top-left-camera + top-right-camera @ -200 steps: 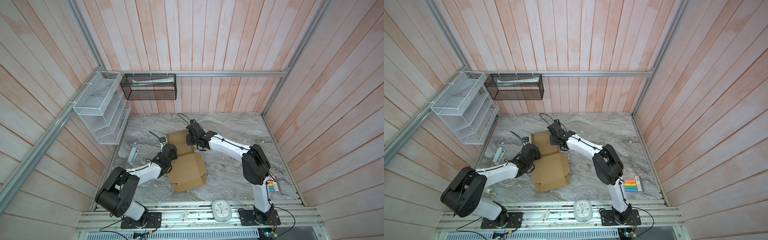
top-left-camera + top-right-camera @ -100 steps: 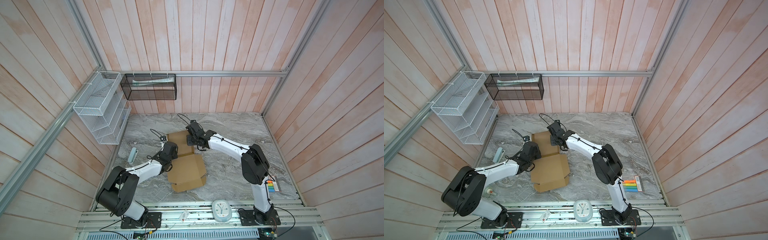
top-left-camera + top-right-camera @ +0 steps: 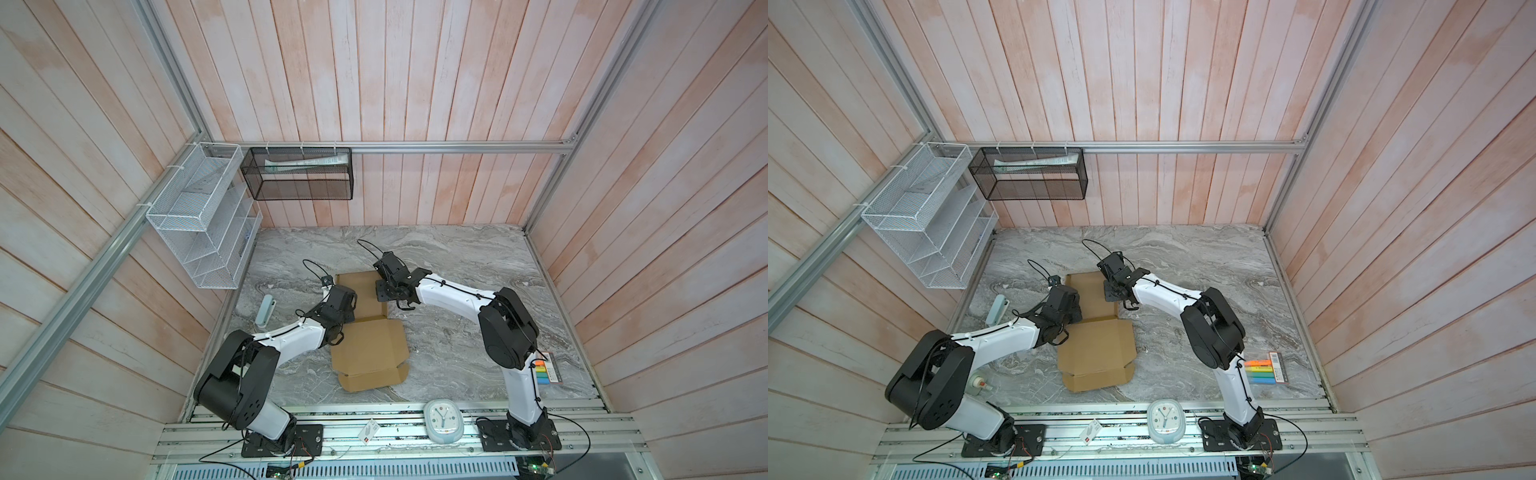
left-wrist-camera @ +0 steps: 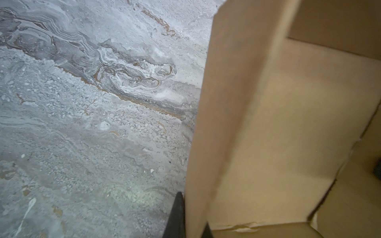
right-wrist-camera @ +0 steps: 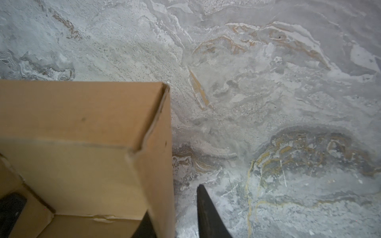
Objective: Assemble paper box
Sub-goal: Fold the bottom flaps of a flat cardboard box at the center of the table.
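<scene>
Left pincer (image 4: 192,210) first: it is clamped hard, its dark fingers (image 4: 177,212) pinching the raised left side wall of the paper box (image 4: 278,123). One finger sits outside toward the bare tabletop (image 4: 82,123), the other inside the tray.

Over to the right pincer (image 5: 173,199), and its jaws are parted, straddling the box's right side wall. The outer finger (image 5: 206,212) stands off the cardboard with grey marble showing in the gap. The inner one is tucked against the wall's inside face, so there is no grip on this side.

In both top views the left pincer (image 3: 348,300) (image 3: 1072,302) and right pincer (image 3: 384,291) (image 3: 1113,291) sit low on opposite sides of the box's far half. The walls of that half are up, and the tray lies squarely between them.

The rest of the paper box (image 3: 368,345) (image 3: 1096,349) stretches toward the robot's bases. The lid panel lies flat on the tabletop (image 3: 457,270) and ends in a front flap at the near edge.

Further out, a clock (image 3: 442,419) rests on the front rail and a pack of coloured markers (image 3: 544,370) lies beside the right arm, well apart from the box.
</scene>
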Robot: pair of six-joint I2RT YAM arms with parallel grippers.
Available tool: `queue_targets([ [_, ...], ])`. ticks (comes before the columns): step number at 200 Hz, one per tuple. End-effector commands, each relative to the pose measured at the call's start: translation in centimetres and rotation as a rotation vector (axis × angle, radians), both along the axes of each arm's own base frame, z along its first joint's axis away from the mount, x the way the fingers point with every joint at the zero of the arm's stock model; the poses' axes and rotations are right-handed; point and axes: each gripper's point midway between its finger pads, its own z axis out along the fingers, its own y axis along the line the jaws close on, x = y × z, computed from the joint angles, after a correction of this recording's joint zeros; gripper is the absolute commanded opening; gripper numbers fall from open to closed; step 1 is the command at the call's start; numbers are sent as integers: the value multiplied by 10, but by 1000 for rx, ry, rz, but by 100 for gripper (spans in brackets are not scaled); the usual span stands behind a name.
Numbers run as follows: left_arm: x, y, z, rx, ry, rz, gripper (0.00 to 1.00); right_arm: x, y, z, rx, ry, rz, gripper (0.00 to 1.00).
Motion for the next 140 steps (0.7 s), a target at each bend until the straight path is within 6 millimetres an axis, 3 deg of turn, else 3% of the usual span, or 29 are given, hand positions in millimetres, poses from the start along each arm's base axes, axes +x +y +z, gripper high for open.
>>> queue_targets([
  [1,14,4,12,-24,-42,53,0,-14,-12,-13,-33,53,-20,29],
  [140,13,2,11,-37,-40,46,0,-35,-7,-50,-87,148,-8,25],
])
